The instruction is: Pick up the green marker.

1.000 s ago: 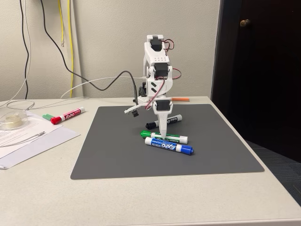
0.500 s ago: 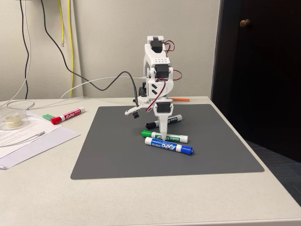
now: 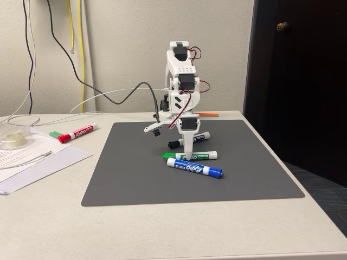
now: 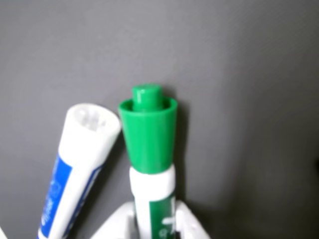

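The green marker (image 3: 199, 156) lies on the dark grey mat (image 3: 135, 179), just behind the blue marker (image 3: 195, 169). My gripper (image 3: 186, 157) points straight down and is shut on the green marker's barrel near its middle. In the wrist view the white fingertips (image 4: 187, 224) clamp the white-and-green barrel of the green marker (image 4: 148, 132), whose green end points away from the camera. The blue marker (image 4: 79, 164) lies close on its left, apart from it.
A black-capped marker (image 3: 188, 140) lies on the mat behind the arm. Left of the mat are a red marker (image 3: 77, 132), a pale-green stub (image 3: 55, 134), papers (image 3: 32, 162) and a clear round dish (image 3: 12, 138). Cables hang on the wall.
The green marker's right end has swung slightly away from the blue marker while the gripper stays on it. The arm has barely moved.
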